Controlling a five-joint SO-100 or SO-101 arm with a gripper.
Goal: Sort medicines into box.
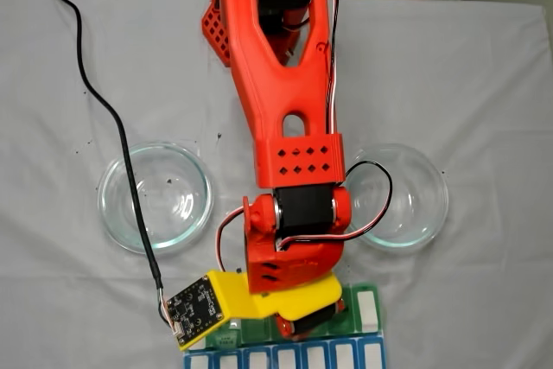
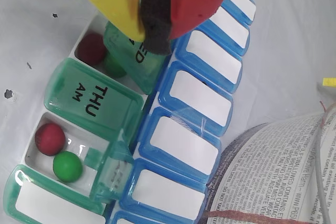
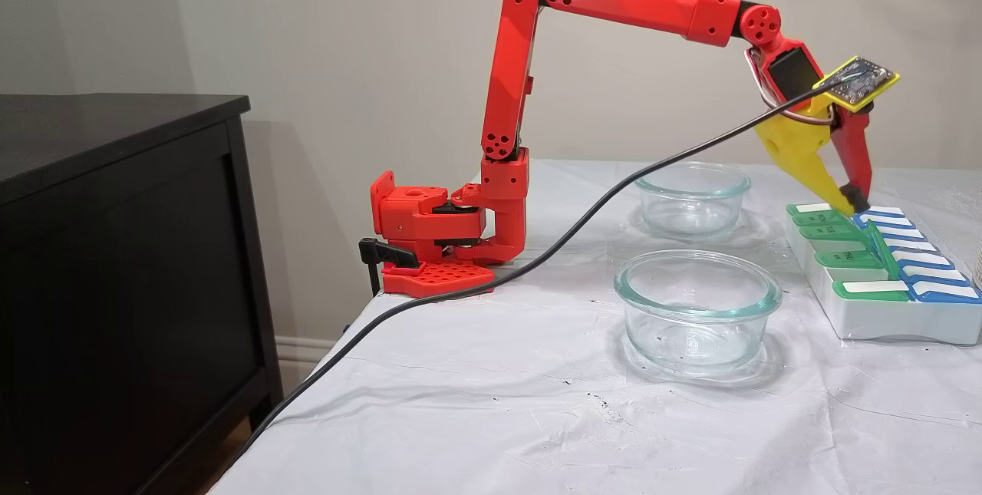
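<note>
1. The red arm reaches across the white-covered tabletop point(image 3: 476, 418), its fingers point(image 2: 155, 22) closed tip to tip above the pill box point(image 3: 882, 318), holding nothing that can be seen.
2. In the wrist view, a green lid point(image 2: 134, 56) stands raised just below the tips.
3. One open compartment holds a red ball point(image 2: 50, 139) beside a green ball point(image 2: 67, 166); another red ball point(image 2: 92, 48) lies in the compartment beyond the THU lid point(image 2: 89, 98).
4. Two glass dishes point(image 1: 155, 196) point(image 1: 406, 196) flank the arm.
</note>
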